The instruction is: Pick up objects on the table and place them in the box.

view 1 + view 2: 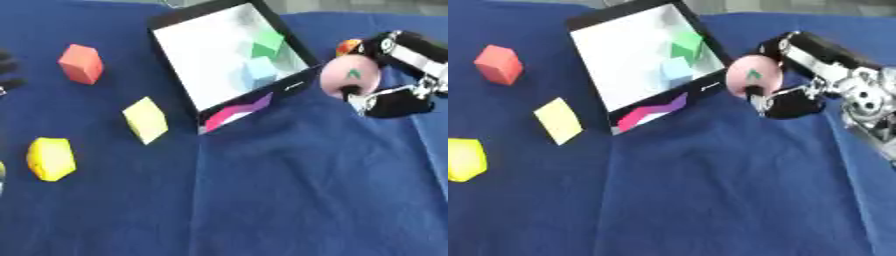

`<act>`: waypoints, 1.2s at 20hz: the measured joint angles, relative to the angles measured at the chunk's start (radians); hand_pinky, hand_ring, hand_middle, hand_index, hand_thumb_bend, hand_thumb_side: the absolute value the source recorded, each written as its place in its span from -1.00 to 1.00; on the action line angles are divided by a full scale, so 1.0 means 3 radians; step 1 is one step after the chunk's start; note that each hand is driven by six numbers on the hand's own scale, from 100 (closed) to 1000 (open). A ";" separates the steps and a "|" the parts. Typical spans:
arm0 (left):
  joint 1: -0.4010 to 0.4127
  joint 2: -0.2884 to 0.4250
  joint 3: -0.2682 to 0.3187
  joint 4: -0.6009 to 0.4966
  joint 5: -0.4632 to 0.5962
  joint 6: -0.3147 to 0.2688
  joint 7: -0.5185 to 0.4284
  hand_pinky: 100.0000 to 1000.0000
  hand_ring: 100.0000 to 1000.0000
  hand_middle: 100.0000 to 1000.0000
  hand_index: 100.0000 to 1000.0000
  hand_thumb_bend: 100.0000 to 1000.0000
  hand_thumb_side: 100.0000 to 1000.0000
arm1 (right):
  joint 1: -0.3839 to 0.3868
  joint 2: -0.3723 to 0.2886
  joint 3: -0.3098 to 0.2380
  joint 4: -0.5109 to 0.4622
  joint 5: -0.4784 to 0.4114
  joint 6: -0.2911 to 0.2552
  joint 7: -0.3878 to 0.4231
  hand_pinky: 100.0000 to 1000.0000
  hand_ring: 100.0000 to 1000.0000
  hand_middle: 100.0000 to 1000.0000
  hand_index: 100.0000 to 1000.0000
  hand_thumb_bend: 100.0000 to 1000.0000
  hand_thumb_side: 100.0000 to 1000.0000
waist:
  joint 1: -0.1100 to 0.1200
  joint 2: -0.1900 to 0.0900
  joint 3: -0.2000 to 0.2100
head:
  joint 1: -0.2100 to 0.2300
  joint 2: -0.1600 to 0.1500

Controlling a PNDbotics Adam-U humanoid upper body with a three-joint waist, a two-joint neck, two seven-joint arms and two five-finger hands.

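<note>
left hand point(7, 70) shows only as dark fingers at the left edge, well left of the box; cannot tell whether they are curled or relaxed. yellow block point(51, 158), rounded and many-sided, lies on the blue cloth point(289, 200) well left of the box and below it. orange-red block point(80, 63) lies left of the box, level with its upper half. pale yellow cube point(146, 120) lies tilted on one corner, nearer the box's lower left side, apart from it. box point(175, 55) is a shallow black-rimmed tray with a white floor, set askew on the cloth. inside it, toward its right wall, a green block point(268, 44) with a light blue block point(258, 71) just below it, the two touching or nearly so. on the box's near outer wall, a pink and purple zigzag marking point(236, 111). pink ball point(752, 75) with a small green mark sits just right of the box's lower right corner, above the cloth, grasped in the right hand point(794, 97): dark fingers curl round its right and lower side. a small orange and yellow thing point(348, 46) shows just behind the ball, partly hidden.
</note>
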 measured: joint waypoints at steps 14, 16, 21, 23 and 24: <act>-0.0033 -0.0022 -0.0063 0.0024 0.0041 0.0083 0.0072 0.33 0.44 0.27 0.46 -1.00 0.37 | -0.1291 0.1367 0.0124 0.1725 0.1239 -0.0882 0.0153 0.46 0.48 0.10 0.32 -0.62 -1.00 | 0.0000 0.0000 0.0095 | -0.0094 0.0061; -0.0037 -0.0038 -0.0084 0.0024 0.0037 0.0091 0.0042 0.33 0.44 0.27 0.46 -1.00 0.37 | -0.1335 0.1541 0.0123 0.2007 0.1394 -0.0988 0.0152 0.49 0.52 0.12 0.34 -0.66 -1.00 | 0.0000 0.0000 0.0114 | -0.0113 0.0060; -0.0068 -0.0064 -0.0134 0.0033 0.0029 0.0107 -0.0033 0.33 0.44 0.26 0.45 -1.00 0.39 | -0.1348 0.1844 0.0108 0.2503 0.1738 -0.1228 0.0201 0.51 0.55 0.17 0.39 -0.67 -0.95 | 0.0000 0.0000 0.0155 | -0.0144 0.0059; -0.0070 -0.0064 -0.0148 0.0043 0.0028 0.0114 -0.0060 0.33 0.44 0.26 0.45 -1.00 0.39 | -0.1340 0.1900 0.0092 0.2613 0.1836 -0.1298 0.0241 0.50 0.56 0.21 0.42 -0.65 -0.88 | 0.0000 0.0000 0.0156 | -0.0149 0.0059; -0.0072 -0.0064 -0.0156 0.0043 0.0027 0.0116 -0.0072 0.33 0.44 0.26 0.45 -1.00 0.39 | -0.1339 0.1913 0.0089 0.2653 0.1877 -0.1327 0.0265 0.50 0.57 0.25 0.45 -0.64 -0.85 | 0.0000 0.0000 0.0156 | -0.0151 0.0059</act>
